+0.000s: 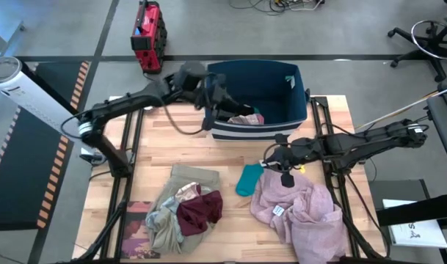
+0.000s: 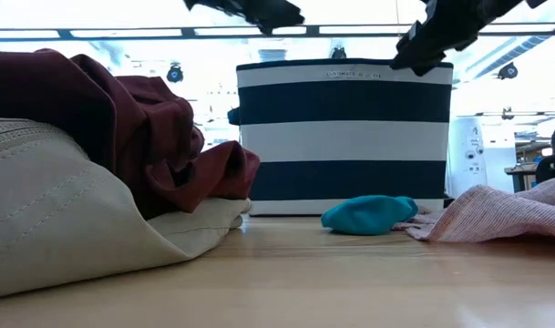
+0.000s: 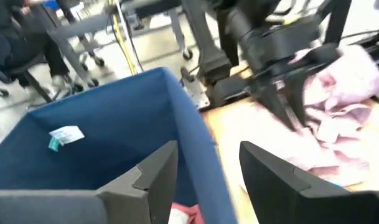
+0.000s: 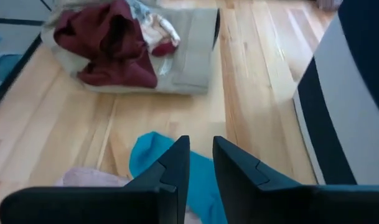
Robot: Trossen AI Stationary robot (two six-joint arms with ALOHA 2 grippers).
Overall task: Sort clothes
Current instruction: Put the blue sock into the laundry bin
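Observation:
My left gripper (image 1: 222, 99) (image 3: 205, 177) is open and empty above the left wall of the navy-and-white striped bin (image 1: 282, 81). A pink garment (image 1: 246, 118) lies inside the bin below it. My right gripper (image 1: 271, 157) (image 4: 201, 152) hovers empty, its fingers a narrow gap apart, well above the small teal garment (image 1: 247, 180) (image 4: 155, 158), which lies flat on the table. The lilac-pink garment (image 1: 304, 209) is heaped at the front right. The maroon garment (image 1: 200, 209) lies on the khaki-beige one (image 1: 190, 180), with a grey-green piece (image 1: 161, 224) beside them.
The bin (image 2: 345, 137) stands at the table's far edge, in the middle. A flat book with a dark pinkish cover (image 1: 137, 233) lies at the front left corner. Bare wood (image 1: 238, 227) shows between the two garment heaps. A red case (image 1: 148, 29) sits on the floor beyond the table.

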